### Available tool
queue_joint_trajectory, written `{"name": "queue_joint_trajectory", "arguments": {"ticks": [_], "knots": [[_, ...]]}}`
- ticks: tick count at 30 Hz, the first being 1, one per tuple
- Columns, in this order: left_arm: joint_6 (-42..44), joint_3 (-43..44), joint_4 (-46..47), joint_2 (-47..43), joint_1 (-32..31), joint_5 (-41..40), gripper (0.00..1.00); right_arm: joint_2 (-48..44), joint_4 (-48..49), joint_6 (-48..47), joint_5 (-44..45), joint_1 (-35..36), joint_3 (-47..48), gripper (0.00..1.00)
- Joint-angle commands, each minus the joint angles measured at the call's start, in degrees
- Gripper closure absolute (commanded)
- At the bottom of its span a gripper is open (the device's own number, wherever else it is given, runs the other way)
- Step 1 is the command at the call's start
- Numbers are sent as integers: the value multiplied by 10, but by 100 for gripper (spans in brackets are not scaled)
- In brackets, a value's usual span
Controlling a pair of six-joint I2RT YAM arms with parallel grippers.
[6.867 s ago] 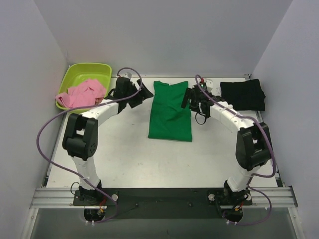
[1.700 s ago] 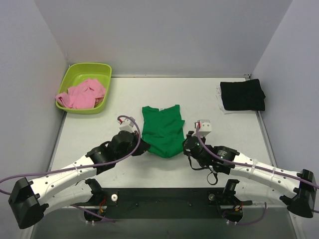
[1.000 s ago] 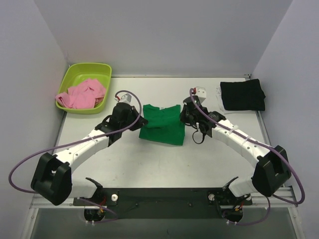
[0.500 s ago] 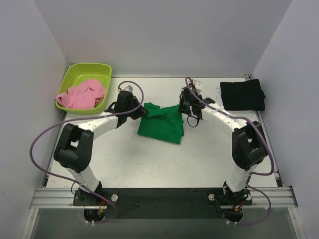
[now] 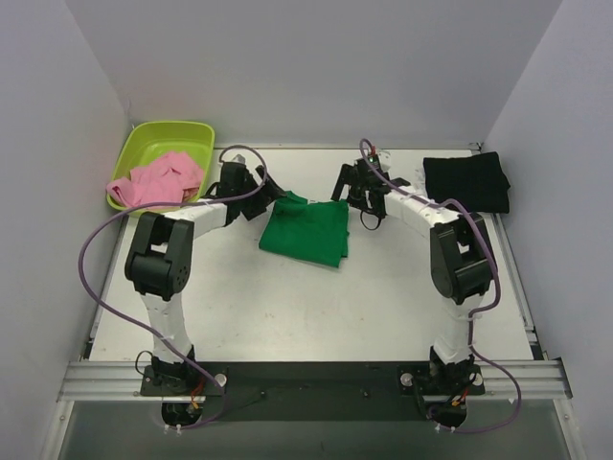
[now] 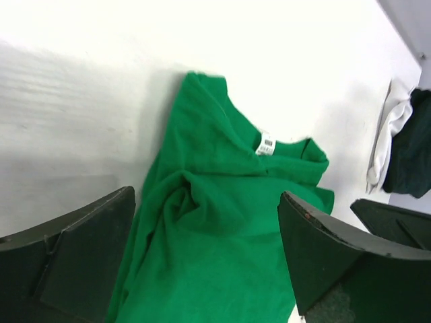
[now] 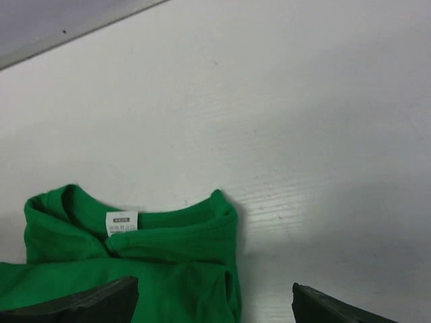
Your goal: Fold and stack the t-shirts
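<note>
The bright green t-shirt (image 5: 305, 230) lies folded into a rough rectangle near the middle of the white table (image 5: 239, 307), its collar end turned to the far side and rumpled, with a small white label (image 6: 267, 143) showing inside the neckline. The black t-shirt (image 5: 466, 182) sits folded in the far right corner, and the pink t-shirt (image 5: 156, 179) is bunched in the lime-green tub (image 5: 163, 132) at the far left. Both arms reach forward with elbows raised and forearms angled inward, meeting the green shirt's far corners from either side. The left gripper (image 6: 205, 202) has its fingers (image 6: 74, 256) spread wide; the collar and crumpled upper cloth lie on the table in the gap between them, with no finger pinching the fabric. The right gripper (image 7: 214, 288) is likewise spread wide, hovering at the far right corner of the collar, the cloth resting flat below and between its fingertips, free of both.
</note>
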Motion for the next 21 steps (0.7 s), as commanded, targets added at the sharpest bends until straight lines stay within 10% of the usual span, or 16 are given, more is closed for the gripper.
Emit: {"name": "queue_joint_trajectory", "arguments": {"ticks": [1,21], "knots": [[16,23,29,-55,12,-16,4,-81,47,-28,25,10,-16,0],[-27,-287,182,-322,-31,46,3,-20,133,86,-225,50,21,0]]}}
